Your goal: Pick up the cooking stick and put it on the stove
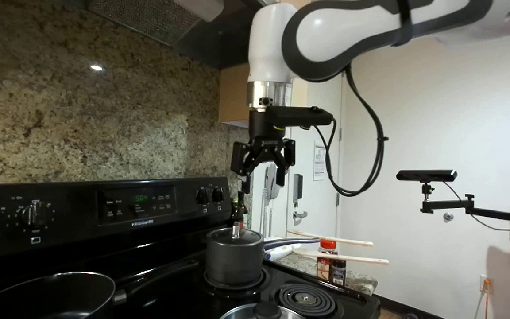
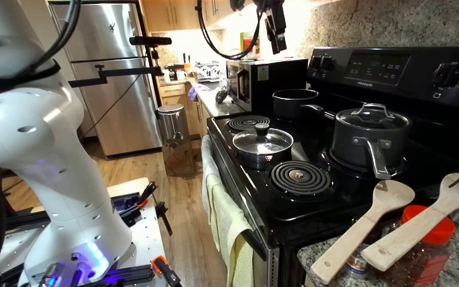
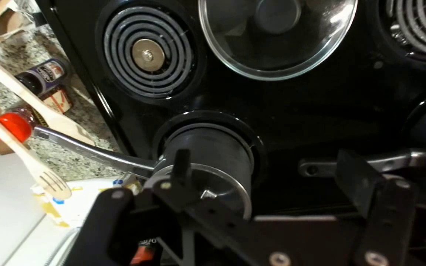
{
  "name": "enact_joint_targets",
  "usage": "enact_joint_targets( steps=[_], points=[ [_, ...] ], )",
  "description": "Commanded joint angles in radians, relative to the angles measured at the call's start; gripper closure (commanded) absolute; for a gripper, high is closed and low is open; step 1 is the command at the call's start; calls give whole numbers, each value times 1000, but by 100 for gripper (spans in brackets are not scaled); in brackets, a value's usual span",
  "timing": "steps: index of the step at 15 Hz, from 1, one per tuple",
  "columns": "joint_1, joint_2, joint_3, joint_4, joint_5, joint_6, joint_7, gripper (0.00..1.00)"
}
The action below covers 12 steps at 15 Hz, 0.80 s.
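Two light tan wooden utensils lie across jars beside the stove; I cannot tell which is the cooking stick. The spoon with the small triangular mark (image 2: 367,225) is nearer the stove, its handle pointing frontward; it also shows in the wrist view (image 3: 39,103). The slotted spatula (image 2: 412,235) lies beside it, also in the wrist view (image 3: 17,147). The black stove (image 2: 293,215) shows in an exterior view (image 1: 126,212) and the wrist view (image 3: 309,111). My gripper (image 1: 264,180) is open and empty, high above the stove's rear. Its fingers (image 3: 268,162) are wide apart.
A grey lidded pot (image 2: 357,147) stands on a rear burner, its handle reaching towards the spoon. A steel lidded pan (image 2: 263,155) and a black saucepan (image 2: 293,107) stand on the stove. A red-lidded jar (image 2: 428,229) supports the utensils. The range hood (image 1: 144,20) is overhead.
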Motion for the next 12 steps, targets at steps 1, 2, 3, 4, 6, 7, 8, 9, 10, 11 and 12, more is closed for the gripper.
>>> enact_joint_targets(
  steps=[1,2,3,4,6,7,8,9,10,11,12],
  points=[
    [39,44,-54,49,-3,-17,2,0],
    [42,81,-68,86,-2,-18,3,0],
    [44,107,-75,108,0,-17,6,0],
    [48,123,-77,122,0,-17,9,0],
    [55,130,-77,130,1,-19,17,0],
    [53,152,-87,161,15,-40,-3,0],
    [45,171,-108,182,22,-55,-50,0],
    [38,184,-128,193,17,-65,-77,0],
    [25,202,-153,207,3,-79,-126,0],
    [16,216,-177,217,0,-88,-161,0],
    [3,232,-205,227,1,-100,-216,0]
  ],
)
